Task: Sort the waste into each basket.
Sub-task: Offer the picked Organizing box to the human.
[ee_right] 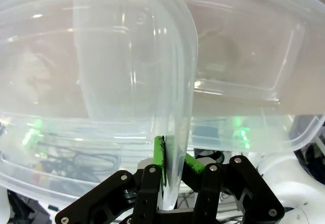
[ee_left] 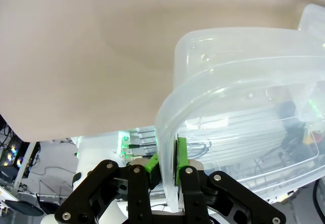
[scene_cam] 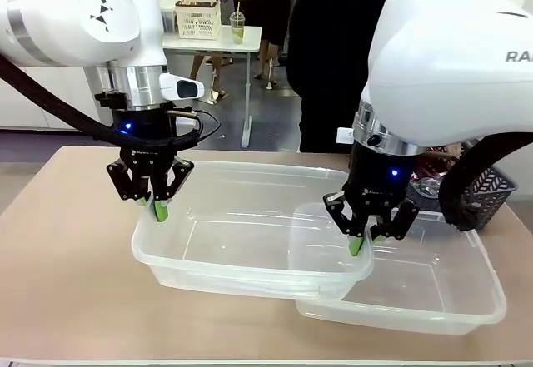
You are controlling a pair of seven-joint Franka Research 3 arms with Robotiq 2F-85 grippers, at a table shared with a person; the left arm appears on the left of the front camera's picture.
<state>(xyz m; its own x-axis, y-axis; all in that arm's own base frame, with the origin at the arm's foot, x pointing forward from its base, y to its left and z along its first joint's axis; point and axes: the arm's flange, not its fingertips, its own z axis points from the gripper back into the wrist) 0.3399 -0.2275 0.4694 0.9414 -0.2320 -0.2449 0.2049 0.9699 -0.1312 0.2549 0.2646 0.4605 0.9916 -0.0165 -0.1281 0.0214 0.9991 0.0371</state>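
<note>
The left gripper and right gripper each pinch tight onto opposite end rims of the left clear rectangular plastic tub.

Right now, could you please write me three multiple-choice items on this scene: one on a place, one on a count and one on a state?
1. Where is the dark basket? A) at the far right B) inside a tub C) under the left arm
2. How many clear tubs are there? A) one B) two C) four
3. The left pincer is: A) open B) shut on a tub rim C) holding a can
Answers: 1 A, it stands at the far right of the front view; 2 B, the left tub overlaps the right tub; 3 B, it clamps the left tub's rim.
</note>
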